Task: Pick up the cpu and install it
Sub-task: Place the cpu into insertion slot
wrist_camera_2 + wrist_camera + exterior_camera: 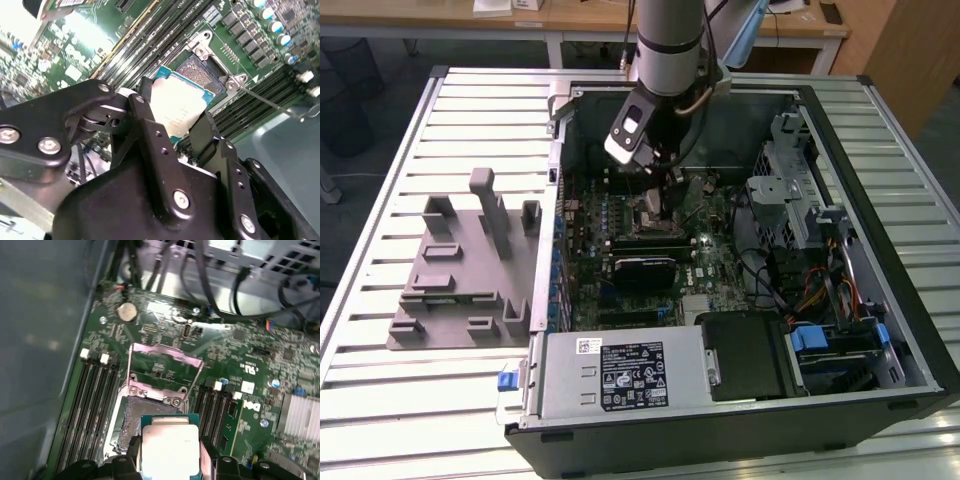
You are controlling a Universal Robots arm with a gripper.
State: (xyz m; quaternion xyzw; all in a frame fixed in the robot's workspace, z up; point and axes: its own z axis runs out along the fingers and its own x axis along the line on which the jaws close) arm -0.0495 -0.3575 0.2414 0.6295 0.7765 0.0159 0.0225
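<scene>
The gripper (174,119) pinches the cpu (177,107) by two opposite edges, its flat black metal fingers (146,107) narrowed onto the chip. The cpu is a thin square with a smooth silvery metal top and a green rim. In both wrist views it hangs just over one edge of the socket (131,421), partly overlapping it. Whether it touches the socket I cannot tell.

The socket is a square well with a dark, finely grained centre. Its shiny metal frame (165,365) stands hinged up and open, and a thin wire lever (270,102) juts out beside it. Long dark memory slots (95,390) run along both sides of the socket on the green circuit board (250,345). A round silver coin battery (126,311) and a ribbed pale heat sink (300,415) sit farther off.

In the exterior view the smooth grey arm (670,40) reaches down into the open black computer case (895,220). The case lies on a slatted metal table (380,200). A grey plastic tray (460,290) with upright pegs lies at the exterior view's left.
</scene>
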